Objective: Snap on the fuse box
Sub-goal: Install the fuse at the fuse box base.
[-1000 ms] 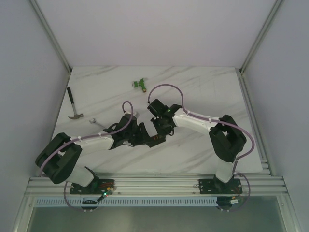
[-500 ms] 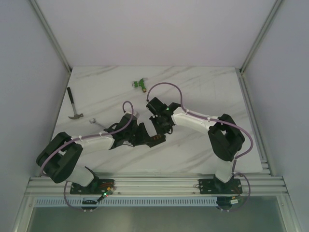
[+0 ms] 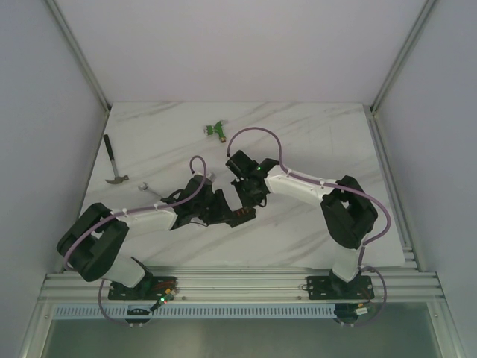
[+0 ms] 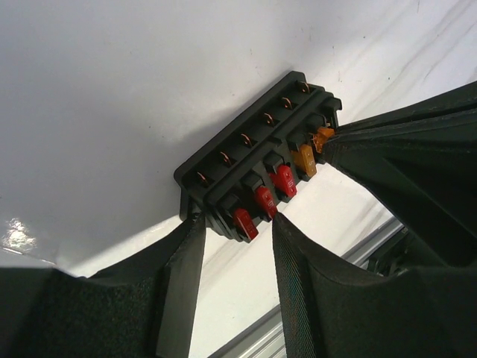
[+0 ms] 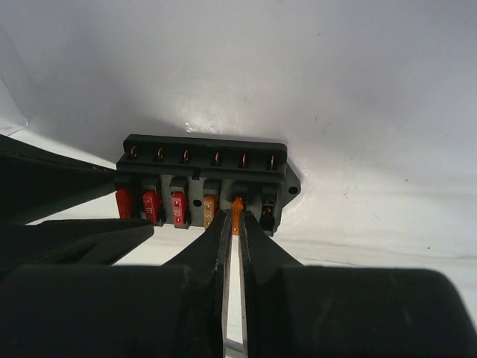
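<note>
On the desk [image 3: 328,142], my right end effector [image 5: 235,222] pinches an orange fuse [image 5: 236,204]; pressed askew, it could jam. Left end effector [image 4: 236,222] straddles the fuse box [image 4: 246,145], grip unclear: it may slide.

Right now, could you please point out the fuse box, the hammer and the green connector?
fuse box [image 5: 197,173]: right wrist view, on its black body.
hammer [image 3: 111,155]: top external view, on the middle of its handle.
green connector [image 3: 216,129]: top external view, on its centre.

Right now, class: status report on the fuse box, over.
Left gripper clamps fuse box end. Right gripper pinches orange fuse. Box flat on table, nothing blocking.
</note>
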`<state>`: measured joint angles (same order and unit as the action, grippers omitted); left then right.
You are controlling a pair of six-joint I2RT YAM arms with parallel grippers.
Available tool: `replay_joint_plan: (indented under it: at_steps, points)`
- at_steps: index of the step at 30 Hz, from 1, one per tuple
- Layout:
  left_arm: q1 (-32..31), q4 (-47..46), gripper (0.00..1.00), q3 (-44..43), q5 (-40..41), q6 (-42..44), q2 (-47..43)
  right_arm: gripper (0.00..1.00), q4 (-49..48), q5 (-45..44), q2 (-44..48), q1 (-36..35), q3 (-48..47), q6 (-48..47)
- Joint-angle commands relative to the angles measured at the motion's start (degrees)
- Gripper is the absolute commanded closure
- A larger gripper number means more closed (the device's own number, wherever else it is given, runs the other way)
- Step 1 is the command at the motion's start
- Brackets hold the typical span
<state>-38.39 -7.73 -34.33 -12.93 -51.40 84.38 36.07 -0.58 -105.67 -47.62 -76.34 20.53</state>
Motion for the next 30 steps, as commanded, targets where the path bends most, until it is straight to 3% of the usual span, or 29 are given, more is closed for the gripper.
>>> replay_joint_plan:
  at_steps: [1,9,18,30]
  points:
    - [-0.2,1.1,0.51,-0.8,0.5,-0.4,1.7,1.00,5.2,-2.1,-3.7,-0.3,4.0,-1.4]
    - [-0.2,1.3,0.53,-0.7,0.4,-1.0,2.8,1.00,4.6,-4.7,-8.7,-0.2,5.8,-3.2]
    - [0.1,1.5,0.54,-0.5,0.4,-1.1,3.0,1.00,5.8,-6.7,-6.9,0.9,13.2,-3.5]
    - [0.1,1.7,0.55,-0.2,0.7,-1.4,3.3,1.00,5.9,-9.8,-11.1,3.7,9.7,-5.8]
